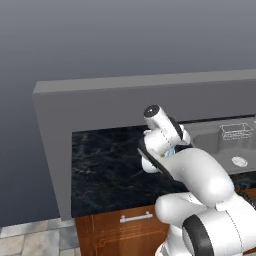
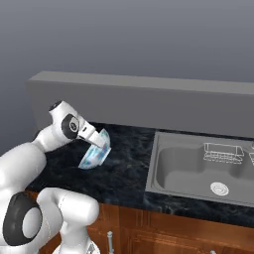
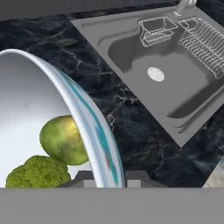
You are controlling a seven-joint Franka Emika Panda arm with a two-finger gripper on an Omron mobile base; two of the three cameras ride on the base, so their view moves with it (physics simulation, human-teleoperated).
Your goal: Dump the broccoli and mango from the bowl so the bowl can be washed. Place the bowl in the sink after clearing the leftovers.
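black marble counter [image 2: 124, 168] | wire rack [image 2: 222, 152] — rear right | wood cabinet [image 1: 115, 232] — possibly a drawer, handle [image 1: 136, 217]

Counter here is a dark, black-marbled slab [image 2: 124, 168] with white veining, running along in front of a plain grey back wall [image 2: 149, 106]. Wooden cabinet fronts [image 1: 120, 230] sit underneath it, one with a metal handle. Set into the right end of the slab is the grey sink [image 2: 183, 166], with a round drain [image 2: 219, 188] in its floor and a wire basket [image 2: 222, 152] at the back.
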